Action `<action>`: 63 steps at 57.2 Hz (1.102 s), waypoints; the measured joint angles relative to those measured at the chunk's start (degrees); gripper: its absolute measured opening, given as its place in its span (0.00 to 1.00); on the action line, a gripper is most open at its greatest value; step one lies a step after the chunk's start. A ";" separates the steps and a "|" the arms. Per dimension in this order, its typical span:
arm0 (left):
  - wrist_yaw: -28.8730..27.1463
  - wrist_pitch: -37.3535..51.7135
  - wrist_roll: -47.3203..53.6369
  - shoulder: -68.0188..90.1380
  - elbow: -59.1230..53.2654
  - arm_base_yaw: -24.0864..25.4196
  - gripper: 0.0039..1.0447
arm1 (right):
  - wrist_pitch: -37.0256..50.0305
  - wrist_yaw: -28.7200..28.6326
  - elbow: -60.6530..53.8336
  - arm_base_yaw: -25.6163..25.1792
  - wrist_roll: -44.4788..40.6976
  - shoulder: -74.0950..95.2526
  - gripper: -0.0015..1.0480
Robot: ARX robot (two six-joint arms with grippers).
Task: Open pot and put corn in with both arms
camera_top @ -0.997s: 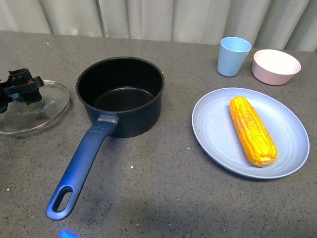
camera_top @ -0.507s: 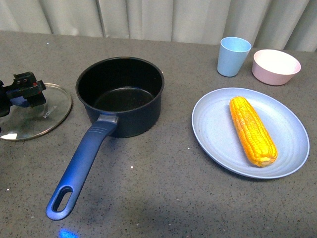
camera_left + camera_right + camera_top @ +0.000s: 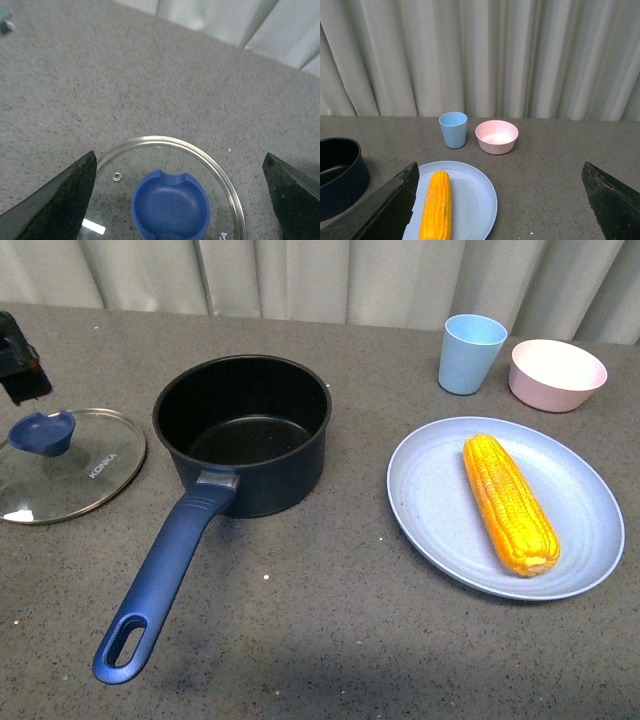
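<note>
1. Lying alone on the pale blue round plate [image 3: 430, 505], the whole orange-yellow corn cob [image 3: 510, 502] is running lengthwise away from you. Its near end is angling slightly right, well apart from the pot.
2. The dark navy-blue saucepan with the black interior [image 3: 245, 425] is standing open and empty on the grey speckled countertop [image 3: 330, 620], with its long blue handle reaching towards you and to the left. The round glass lid with the blue knob [image 3: 70, 465] is resting flat just beside the pot, on its left.
3. Your left gripper [image 3: 178, 157] is hanging over the lid's knob with its jaws spread wide, gripping nothing.
4. Your right gripper [image 3: 500, 165] is hovering short of the plate, its jaws likewise wide apart and empty. It is facing the corn, with the pale blue cup [image 3: 453, 129] and the pink bowl [image 3: 496, 136] beyond.
5. You are probably dealing with a light, stiff cob. Its rows of kernels should be giving the jaws some bite, but its round body is likely to roll on the smooth plate.
6. You are best closing across its thick middle, jaws square to its length. Towards either tapering end the hold would probably be slipping.
7. The cob is looking about as long as the pot is wide, so you may be needing to tilt it on the way in.
</note>
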 joint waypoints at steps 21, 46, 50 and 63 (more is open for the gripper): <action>5.44 4.46 4.46 -22.97 -18.03 0.48 0.83 | 0.00 0.00 0.00 0.00 0.00 0.02 0.91; 5.16 -1.86 9.68 -45.77 -29.16 -4.76 0.07 | 0.00 0.00 0.00 0.00 0.00 0.00 0.91; 5.16 -4.85 9.92 -50.62 -30.05 -5.31 0.03 | 0.00 0.00 0.00 0.00 0.00 0.00 0.91; 4.98 -12.72 9.92 -61.16 -32.70 -5.35 0.04 | 0.00 0.02 0.00 0.00 0.00 0.00 0.91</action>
